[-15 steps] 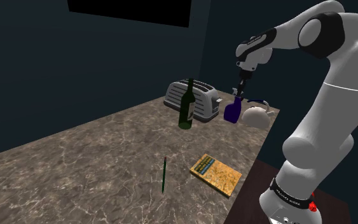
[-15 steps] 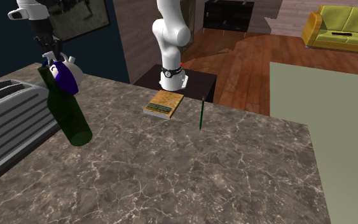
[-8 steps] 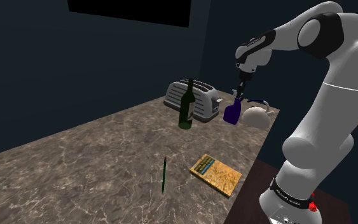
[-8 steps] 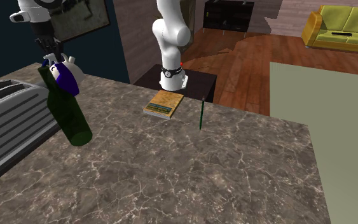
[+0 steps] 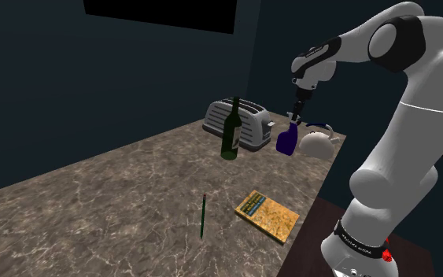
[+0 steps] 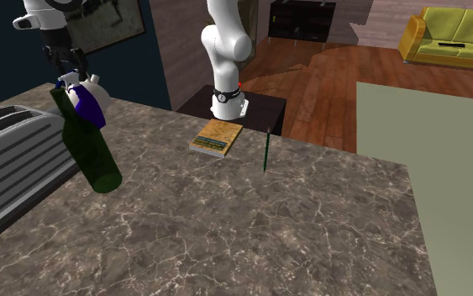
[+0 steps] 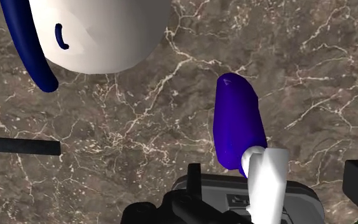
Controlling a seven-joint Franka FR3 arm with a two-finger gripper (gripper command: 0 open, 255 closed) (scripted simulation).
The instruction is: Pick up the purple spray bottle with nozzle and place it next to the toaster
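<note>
The marbled bench [image 5: 94, 189] carries everything, and the white arm reaches across to its far corner, because that is where the toaster stands.

The grey two-slot toaster [image 5: 239, 120] is the landmark for the drop, so it matters as a neighbour, not as something to grasp. The green wine bottle [image 5: 229, 138] stands upright just in front of it in the shoulder view and takes up that side. This is probably why the open side nearer the arm is the one in use. The white teapot [image 5: 318, 143], with its dark blue handle, closes that gap from the other side.

The purple spray bottle [image 5: 287, 140] appears to stand on its base on the bench between toaster and teapot, near both. Its white nozzle points up towards the hand. The pincer [image 5: 297, 105] hangs directly over that nozzle, wide open and clasping nothing, so I judge that the bottle rests on its own and the placing is all but done.

The yellow-covered book [image 5: 268, 216] lies flat and the thin green stick [image 5: 202, 216], a pen or pencil, stands upright, both well apart from this cluster and out of the way.

Counted, there is one of each: bench, toaster, wine bottle, teapot, book, spray bottle and stick.
</note>
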